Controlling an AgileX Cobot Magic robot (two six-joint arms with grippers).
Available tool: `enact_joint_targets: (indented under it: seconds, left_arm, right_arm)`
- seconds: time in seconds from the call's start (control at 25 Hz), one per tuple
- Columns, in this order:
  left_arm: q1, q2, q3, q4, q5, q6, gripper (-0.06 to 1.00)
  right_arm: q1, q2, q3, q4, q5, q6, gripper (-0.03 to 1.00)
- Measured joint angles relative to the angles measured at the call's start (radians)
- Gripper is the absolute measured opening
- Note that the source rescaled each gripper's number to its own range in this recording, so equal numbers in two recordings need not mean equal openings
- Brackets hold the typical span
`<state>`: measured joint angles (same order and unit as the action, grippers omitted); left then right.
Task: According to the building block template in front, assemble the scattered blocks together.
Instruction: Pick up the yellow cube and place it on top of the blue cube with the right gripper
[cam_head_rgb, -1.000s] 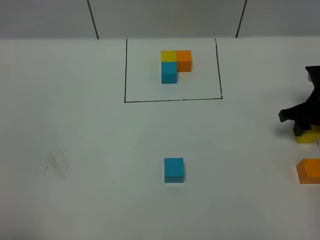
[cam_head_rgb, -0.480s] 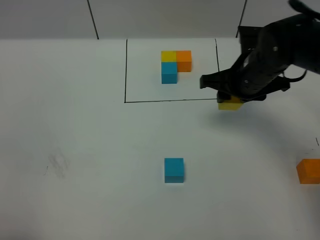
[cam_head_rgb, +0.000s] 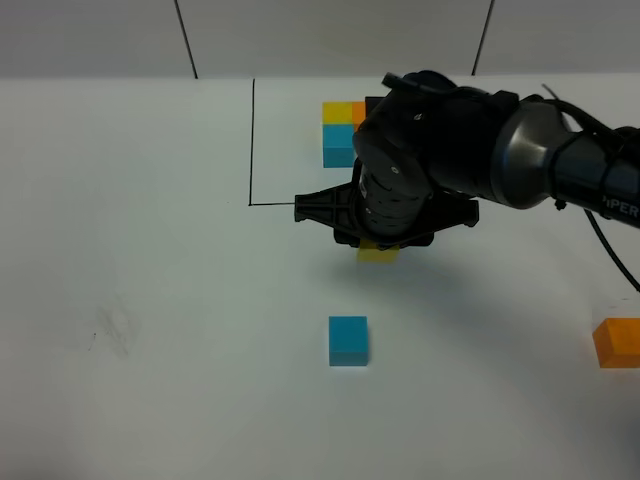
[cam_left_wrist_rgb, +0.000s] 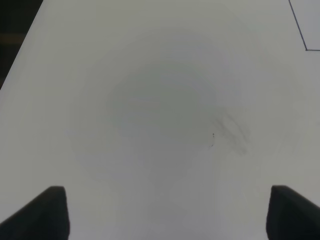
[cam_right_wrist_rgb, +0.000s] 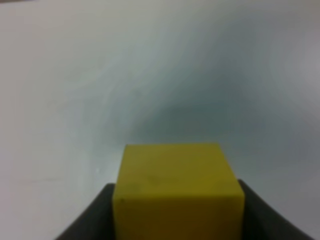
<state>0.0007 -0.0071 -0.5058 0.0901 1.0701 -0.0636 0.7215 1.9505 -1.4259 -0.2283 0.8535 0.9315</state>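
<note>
L claw (cam_left_wrist_rgb: 167, 215): mine, wide open, empty, over table (cam_left_wrist_rgb: 160, 100).
Template (cam_head_rgb: 338, 133): yellow, orange, blue cubes joined in L, black-line frame, far side; my arm (cam_head_rgb: 520, 155) hides part.
Blue cube (cam_head_rgb: 348, 340): plain sky-blue, alone, centre-front.
R claw (cam_right_wrist_rgb: 177, 217): clamped on yellow cube (cam_head_rgb: 378, 253), betw. Template & Blue cube.
Orange cube (cam_head_rgb: 617, 343): plain, right edge.

A flat white table (cam_head_rgb: 150, 400) has a thin black-line rectangle (cam_head_rgb: 252, 140) at its far side, framing joined yellow, orange and blue cubes (cam_head_rgb: 338, 135), partly hidden. A loose sky-blue cube (cam_head_rgb: 348, 340) sits mid-table, a loose orange cube (cam_head_rgb: 616, 343) well apart at the right edge, and a faint grey smudge (cam_head_rgb: 112, 330) on the left.
</note>
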Motion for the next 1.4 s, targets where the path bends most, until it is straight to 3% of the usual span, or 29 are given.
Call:
enact_joint_targets:
  seconds: [0.84,1.4]
  left_arm:
    - [0.000,0.000,0.000,0.001,0.000,0.001,0.69]
    - [0.000,0.000,0.000,0.001,0.000,0.000,0.69]
  right_arm:
    - [0.088,0.118,-0.001,-0.010,0.002,0.054,0.21]
    - [0.090,0.156,-0.002,-0.009,-0.011,0.054,0.21]
